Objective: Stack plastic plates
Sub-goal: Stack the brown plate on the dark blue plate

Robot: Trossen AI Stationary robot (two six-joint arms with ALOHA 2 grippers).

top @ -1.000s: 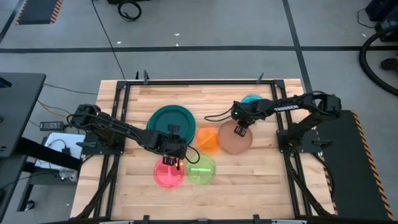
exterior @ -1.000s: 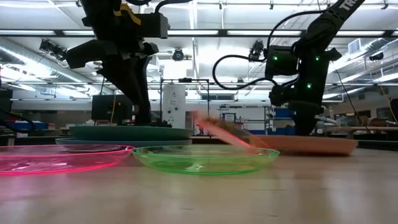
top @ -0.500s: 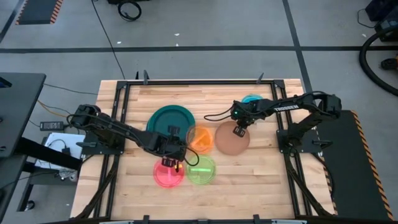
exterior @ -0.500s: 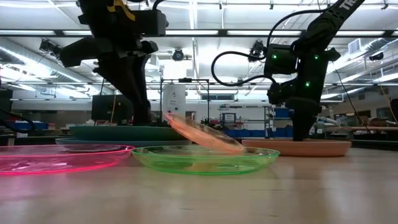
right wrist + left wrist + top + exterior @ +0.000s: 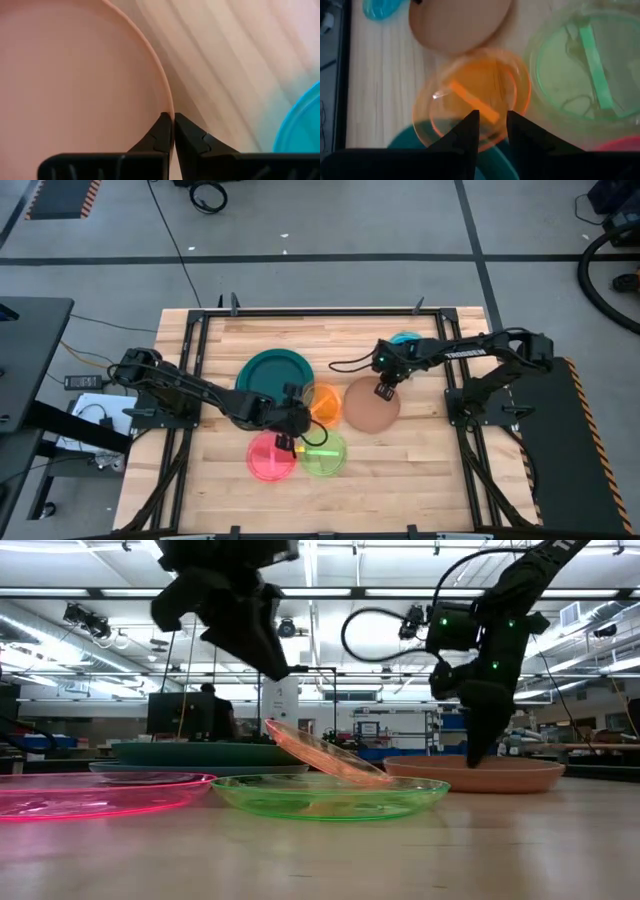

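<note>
Plastic plates, six countable: teal (image 5: 275, 371), orange (image 5: 322, 402), brown (image 5: 371, 404), pink (image 5: 270, 458), green (image 5: 324, 454), and cyan (image 5: 405, 340), half hidden behind the right arm. Right gripper (image 5: 172, 131) pinches the brown plate's rim; left gripper (image 5: 491, 131) fingers parted over the tilted orange one on the worktop (image 5: 420, 480).

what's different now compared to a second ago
The right hand pinched the brown plate's rim and dragged it toward the orange plate, which tilted onto the teal plate. The left hand lifted. Pink, green and cyan plates stayed.
</note>
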